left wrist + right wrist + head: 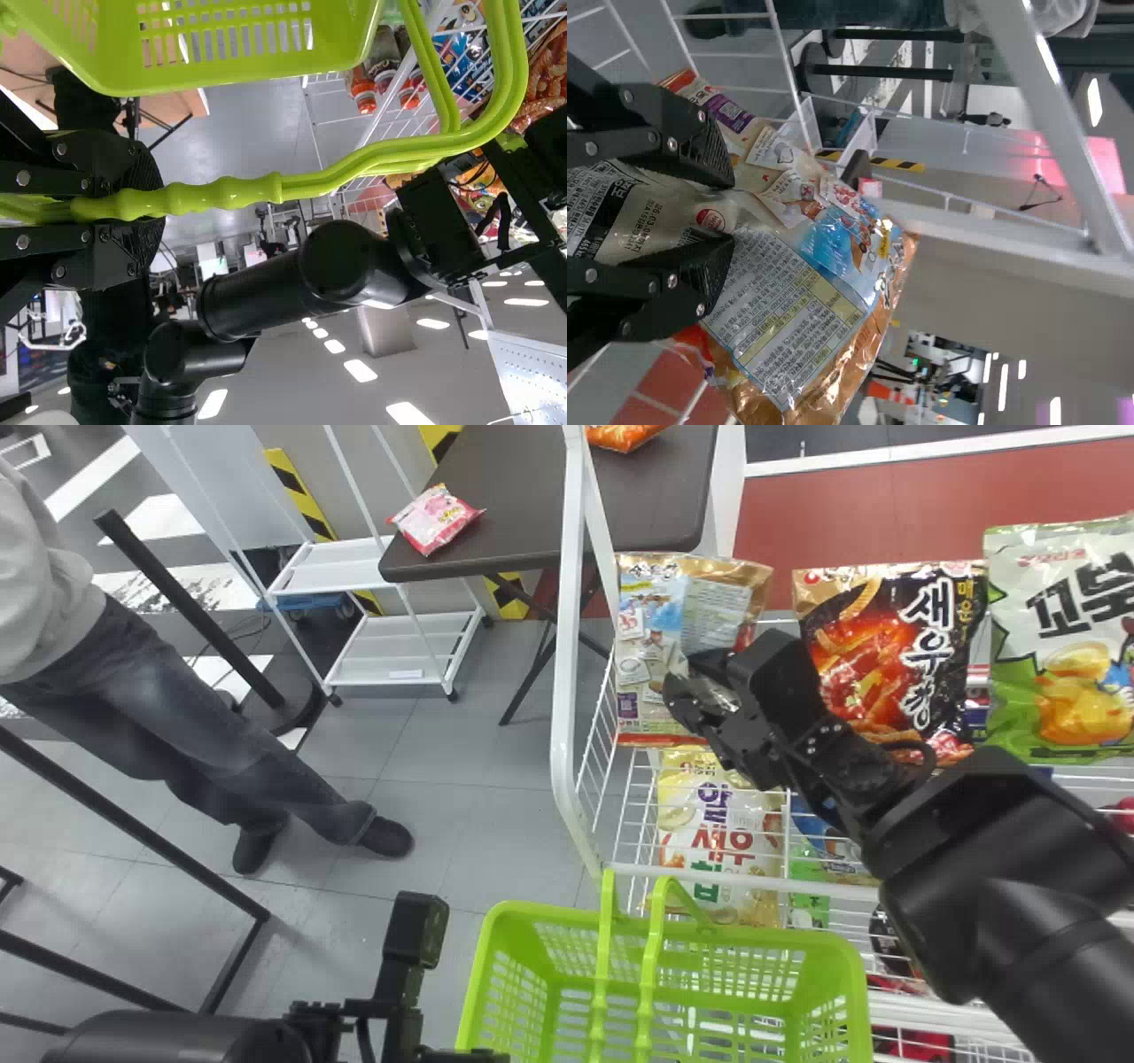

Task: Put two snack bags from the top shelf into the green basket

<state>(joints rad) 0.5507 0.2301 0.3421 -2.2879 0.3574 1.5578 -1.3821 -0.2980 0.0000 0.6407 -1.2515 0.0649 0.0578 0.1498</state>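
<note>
Rack (565, 691): 1, white wire, right half of the head view. Top shelf (753, 881) carries bags along its back; more goods underneath.
Table (523, 478): 1, dark top, beyond the rack's left end. 2 bags on it.
Cart (403, 666): 1, white, 2 tiers in sight, left of the table.
Green basket (532, 910): 1, in front of the rack's left end, lower than the top shelf. 2 handles (649, 979), both raised.
Snack bags, top shelf area: 3, in a row. Left to right: gold-edged bag (642, 655), black bag (873, 638), green-and-white bag (1067, 691).
Task bag: the gold-edged one, upright at the row's left end, outside the basket. Cannot tell if its base touches the shelf.
Bag under the mesh: 1 yellow-and-white (709, 815), below the gold-edged one. Others beside it, partly behind the right arm; no sure count.
Table bags: 1 pink-and-white (434, 518), 1 orange (625, 434) cut by the top edge.
Right gripper (695, 677): at the gold-edged bag's face, 2 fingers closing on a fold of its film.
Left gripper (465, 1056): bottom edge of the head view, left of the basket. 2 fingers clamped on the basket handles.
Bottles (361, 87): at least 3, orange-red ends, on the rack.
</note>
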